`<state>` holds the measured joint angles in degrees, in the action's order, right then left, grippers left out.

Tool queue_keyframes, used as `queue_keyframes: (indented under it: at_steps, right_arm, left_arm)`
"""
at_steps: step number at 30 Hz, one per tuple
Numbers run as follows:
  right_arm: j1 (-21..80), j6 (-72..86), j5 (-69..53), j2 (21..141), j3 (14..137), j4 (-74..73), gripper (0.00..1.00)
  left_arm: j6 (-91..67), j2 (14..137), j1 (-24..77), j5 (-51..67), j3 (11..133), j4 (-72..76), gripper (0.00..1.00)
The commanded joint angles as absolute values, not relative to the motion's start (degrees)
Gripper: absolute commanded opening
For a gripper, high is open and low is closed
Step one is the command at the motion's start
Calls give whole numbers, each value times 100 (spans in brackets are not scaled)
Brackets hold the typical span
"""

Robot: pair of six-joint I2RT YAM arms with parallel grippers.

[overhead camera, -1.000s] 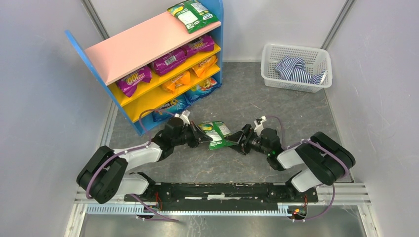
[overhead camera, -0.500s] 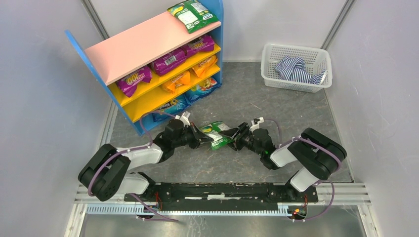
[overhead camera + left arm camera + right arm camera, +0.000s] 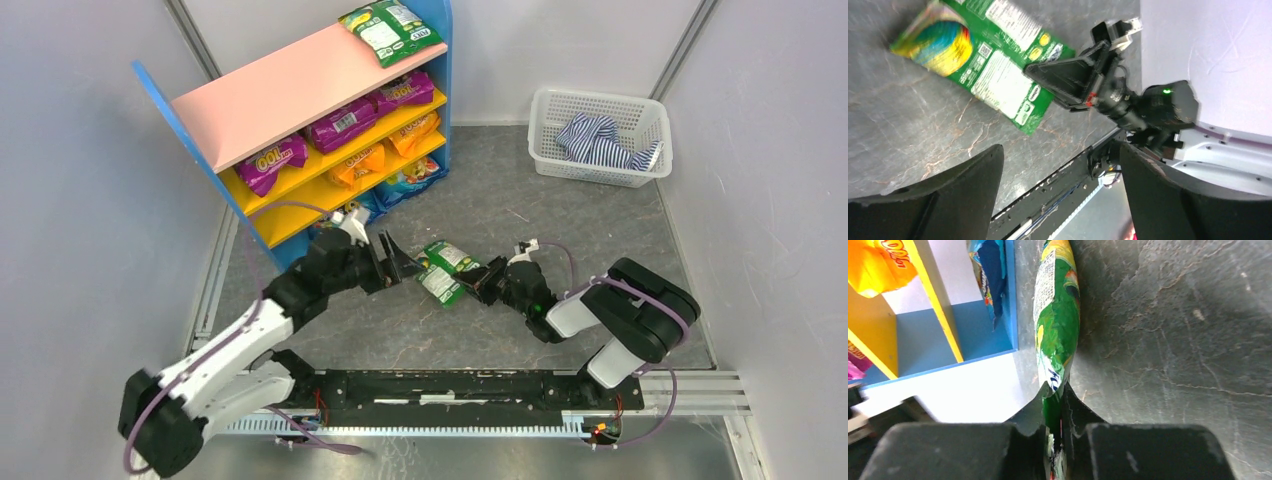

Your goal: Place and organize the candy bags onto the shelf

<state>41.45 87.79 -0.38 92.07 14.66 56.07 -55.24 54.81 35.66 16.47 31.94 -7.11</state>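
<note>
A green candy bag (image 3: 442,270) is held just above the grey floor between the arms, seen edge-on in the right wrist view (image 3: 1055,325) and label side up in the left wrist view (image 3: 983,60). My right gripper (image 3: 481,283) is shut on its near edge (image 3: 1060,395). To the left of the bag, apart from it, my left gripper (image 3: 392,262) stands open and holds nothing (image 3: 1060,150). The shelf (image 3: 290,90) carries another green bag (image 3: 390,30) on its pink top, with purple (image 3: 345,122), orange (image 3: 358,162) and blue (image 3: 412,175) bags on the boards below.
A white mesh basket (image 3: 548,150) with a striped cloth (image 3: 598,140) stands at the back right. The shelf stands behind and to the left of the held bag. Grey walls close in both sides, and a black rail (image 3: 450,385) runs along the near edge.
My left gripper opened, let go of the green bag and drew back to the left. My right gripper moved in and shut on the bag's right edge.
</note>
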Motion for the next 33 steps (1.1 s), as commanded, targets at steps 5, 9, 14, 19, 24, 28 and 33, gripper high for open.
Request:
queue_keyframes:
  at_steps: [5,9,14,19,24,28,33]
  right_arm:
    - [4011,7232,97,8531,1952,4647,0]
    - [3964,6388,64,8001,2445,4170,0]
    - [3963,5144,-139,7526,3721,3020,0]
    - [4045,4434,-308,7191,4807,2617,0]
    - [4188,4243,-525,7150,6014,2435,0]
    - [4344,4347,-744,7382,7075,2721,0]
    - [4579,4748,-919,8384,8803,3187,0]
  left_arm:
    - [-3795,3833,3577,30,5028,-4242,97]
    - [-3521,3309,3577,-522,5270,-4608,97]
    - [-3140,2594,3577,-863,5148,-4613,98]
    - [-3055,2023,3577,-896,5011,-4357,100]
    - [-3112,1554,3577,-1043,4849,-4190,100]
    - [-3162,1346,3577,-1107,4757,-4120,100]
    - [-3188,1309,3582,-1172,4722,-4118,100]
